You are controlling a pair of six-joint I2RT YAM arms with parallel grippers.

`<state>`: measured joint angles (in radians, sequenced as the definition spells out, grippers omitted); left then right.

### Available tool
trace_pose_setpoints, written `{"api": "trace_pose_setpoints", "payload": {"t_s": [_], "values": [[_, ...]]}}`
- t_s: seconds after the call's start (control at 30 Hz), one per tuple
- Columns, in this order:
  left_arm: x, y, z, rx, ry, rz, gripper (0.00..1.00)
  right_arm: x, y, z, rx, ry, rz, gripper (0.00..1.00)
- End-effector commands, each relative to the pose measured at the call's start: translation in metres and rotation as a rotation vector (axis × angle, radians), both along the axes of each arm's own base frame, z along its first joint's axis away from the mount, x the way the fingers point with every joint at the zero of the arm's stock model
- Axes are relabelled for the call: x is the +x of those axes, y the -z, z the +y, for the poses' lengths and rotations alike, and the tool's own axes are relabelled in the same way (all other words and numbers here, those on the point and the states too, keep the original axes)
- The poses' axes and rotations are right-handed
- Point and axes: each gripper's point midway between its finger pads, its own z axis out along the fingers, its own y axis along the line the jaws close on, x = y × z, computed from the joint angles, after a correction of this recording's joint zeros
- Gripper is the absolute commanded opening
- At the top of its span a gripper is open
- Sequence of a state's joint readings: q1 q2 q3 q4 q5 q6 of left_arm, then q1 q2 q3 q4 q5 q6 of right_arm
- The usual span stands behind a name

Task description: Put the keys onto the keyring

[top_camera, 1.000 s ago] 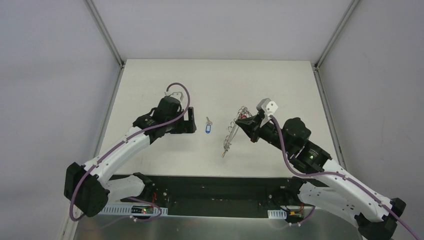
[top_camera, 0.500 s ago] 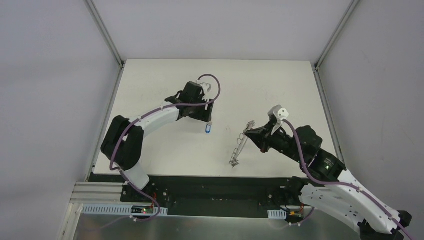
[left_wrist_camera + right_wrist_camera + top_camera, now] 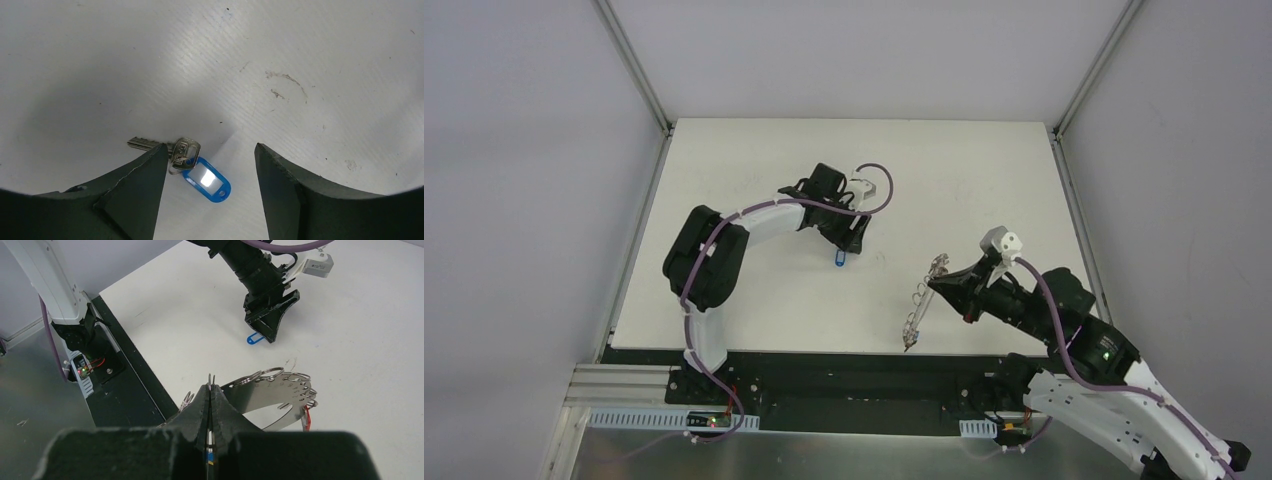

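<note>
Silvery metal, the key [image 3: 185, 150] with its blue tag [image 3: 207, 180] is laid flat on the white table [image 3: 984, 180], framed between the widely spread fingers of the left gripper [image 3: 210, 150]. Well to the right of that key, the keyring [image 3: 280, 390] is seen clamped in the right gripper [image 3: 211, 390], whose jaws are pressed together.

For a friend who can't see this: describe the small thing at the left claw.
On the white table, find the left gripper near the middle. Between its open jaws lies a silvery key with a blue tag, unlike the silvery keyring the right gripper holds.
</note>
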<state>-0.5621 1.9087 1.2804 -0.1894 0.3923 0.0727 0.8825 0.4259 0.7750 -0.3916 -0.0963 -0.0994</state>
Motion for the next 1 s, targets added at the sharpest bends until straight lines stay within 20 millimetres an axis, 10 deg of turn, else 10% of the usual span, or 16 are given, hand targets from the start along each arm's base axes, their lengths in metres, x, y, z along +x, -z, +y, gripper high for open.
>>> {"api": "trace_pose_setpoints", "payload": {"t_s": [0.0,0.97], "values": [[-0.002,-0.009,-0.014,-0.051,0.128,-0.016,0.63,-0.01,-0.023,-0.002,0.064,-0.034,-0.038,0.0],[-0.018,0.005,0.033,0.089,0.03,-0.04,0.4,-0.018,-0.02,0.004,0.085,-0.082,-0.022,0.0]]}}
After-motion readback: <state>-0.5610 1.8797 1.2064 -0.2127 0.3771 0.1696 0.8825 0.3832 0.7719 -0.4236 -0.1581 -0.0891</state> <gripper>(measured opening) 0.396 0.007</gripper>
